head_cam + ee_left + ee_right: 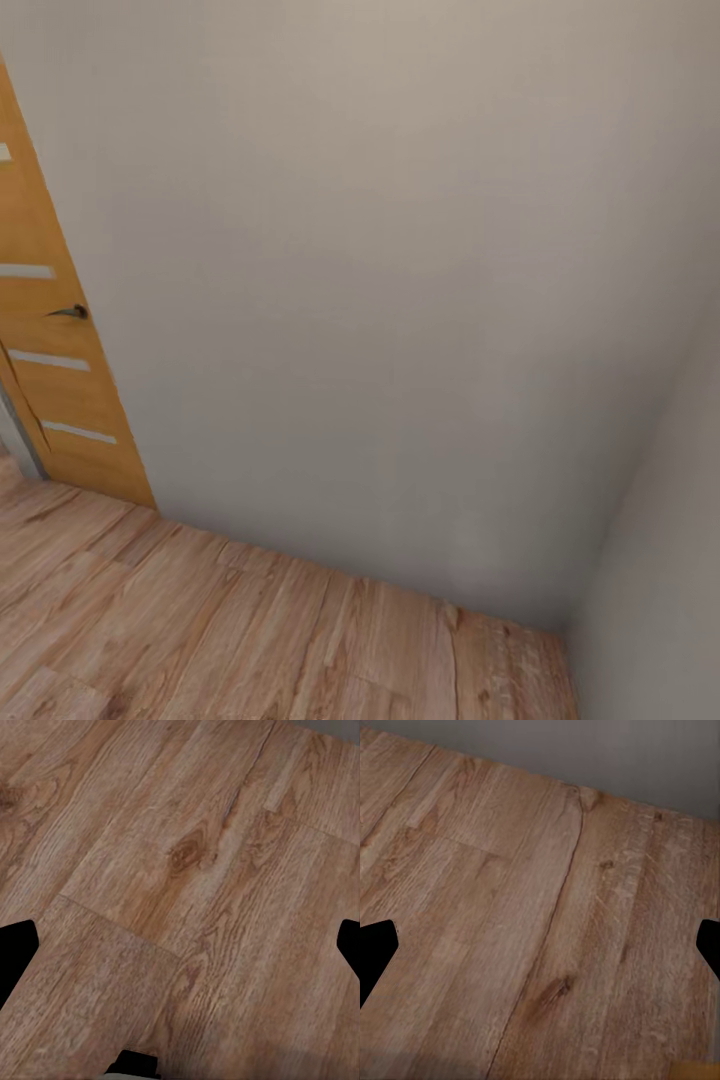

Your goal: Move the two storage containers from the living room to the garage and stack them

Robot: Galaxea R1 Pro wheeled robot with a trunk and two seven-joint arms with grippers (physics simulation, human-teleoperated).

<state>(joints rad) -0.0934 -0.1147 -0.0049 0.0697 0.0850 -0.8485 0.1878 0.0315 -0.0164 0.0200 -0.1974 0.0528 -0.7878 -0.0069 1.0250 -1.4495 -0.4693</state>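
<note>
The two storage containers are out of view, and so are the garage and its concrete floor. Light wood planks (200, 640) run up to a plain pale wall (380, 300). In the left wrist view my left gripper (180, 956) is open, its dark fingertips (16, 952) at the picture's two sides and only wood planks between them. My right gripper (540, 956) is open in the same way, its fingertips (375, 952) far apart over planks close to the wall's foot (585, 750).
An orange wooden door (50, 350) with pale glass strips and a dark handle (72, 312) stands at the left. A second wall (670, 560) meets the first in a corner at the right. A small orange patch (695, 1071) sits at the right wrist view's edge.
</note>
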